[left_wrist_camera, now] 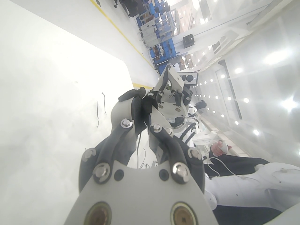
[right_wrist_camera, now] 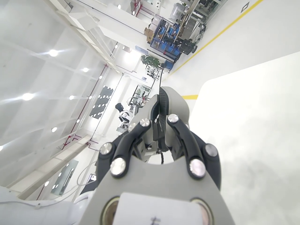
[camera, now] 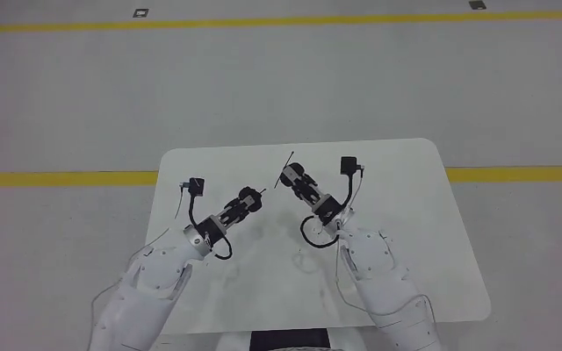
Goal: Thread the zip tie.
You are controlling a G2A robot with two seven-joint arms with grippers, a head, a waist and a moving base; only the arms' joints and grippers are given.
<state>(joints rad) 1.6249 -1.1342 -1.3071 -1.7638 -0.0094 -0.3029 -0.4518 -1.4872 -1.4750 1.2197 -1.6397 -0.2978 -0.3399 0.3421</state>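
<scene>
A thin black zip tie [right_wrist_camera: 160, 84] is pinched in my right gripper [right_wrist_camera: 162, 97], which is shut on it. Its tail sticks out past the fingertips and shows as a dark sliver [camera: 285, 165] in the top view. The right gripper [camera: 295, 177] hangs over the middle of the white table [camera: 395, 175]. My left gripper [camera: 254, 197] faces it a short way off. The left gripper [left_wrist_camera: 142, 103] has its black pads pressed together on a thin dark strap [left_wrist_camera: 138, 141] that trails back between the fingers. The right gripper [left_wrist_camera: 170, 78] shows just beyond it.
No loose black zip ties [left_wrist_camera: 97, 114] [left_wrist_camera: 104, 100] lie on the table [left_wrist_camera: 46, 83] beside the left gripper. Yellow floor lines [camera: 70, 178] run behind the table. A person's hand [left_wrist_camera: 219, 147] is in the background, touching nothing here.
</scene>
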